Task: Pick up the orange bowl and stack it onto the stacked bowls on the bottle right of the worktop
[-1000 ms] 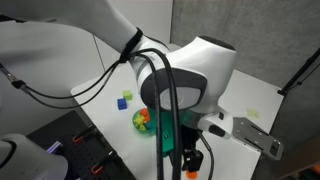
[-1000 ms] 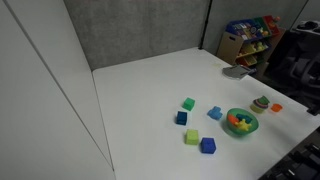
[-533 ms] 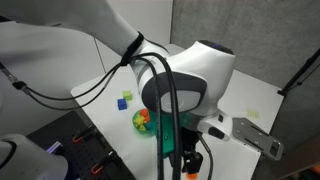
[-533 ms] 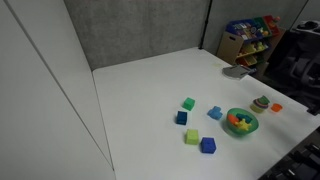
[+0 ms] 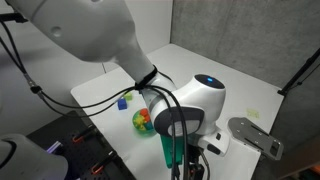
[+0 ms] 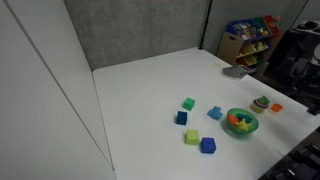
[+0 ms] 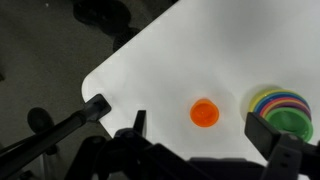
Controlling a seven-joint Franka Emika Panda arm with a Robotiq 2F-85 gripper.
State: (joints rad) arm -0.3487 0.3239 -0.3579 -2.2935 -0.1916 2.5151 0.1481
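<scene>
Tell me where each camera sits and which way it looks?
In an exterior view: close beside the arm, looking across the worktop past the teal bowl; the arm fills most of it.
In an exterior view: high up, looking down over the worktop at the cubes; no robot part clearly shows.
Wrist view: on the wrist, looking down at the orange bowl under the open gripper, stacked bowls beside.
Shared: both exterior views show the teal bowl; wrist and exterior views share the orange bowl.
</scene>
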